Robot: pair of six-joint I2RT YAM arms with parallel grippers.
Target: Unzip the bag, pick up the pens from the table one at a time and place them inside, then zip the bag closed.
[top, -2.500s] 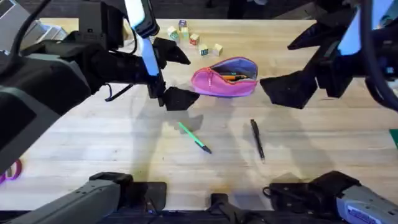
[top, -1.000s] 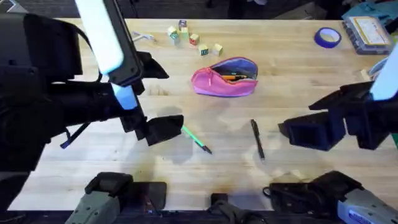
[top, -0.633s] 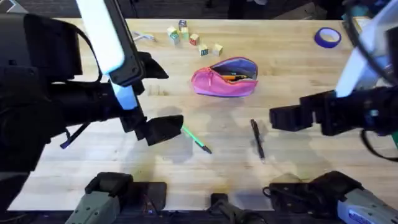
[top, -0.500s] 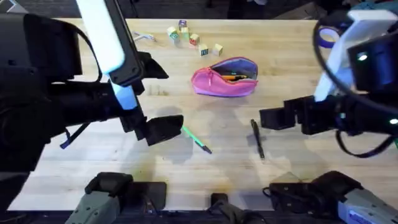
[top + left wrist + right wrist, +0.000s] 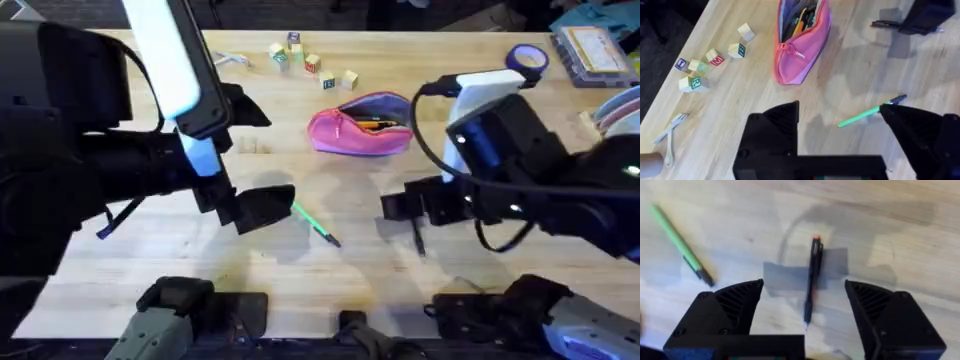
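Observation:
The pink bag lies unzipped on the table, with orange pens showing inside it; the left wrist view has the bag too. A green pen lies in front of the bag, and its end sits beside my open left gripper, which hovers above the wood. The same green pen reaches toward one left fingertip. My right gripper is open and hangs over the black pen, one finger on each side. From overhead the right gripper covers only the upper part of that black pen.
Several small letter blocks and a white plastic fork lie behind the bag at the back left. A purple tape roll and a clear box sit at the back right. Both arms loom large over the table's sides.
My right arm swung in from the right and came down over the black pen. My left arm rose and moved beside the green pen, then held still for the last second.

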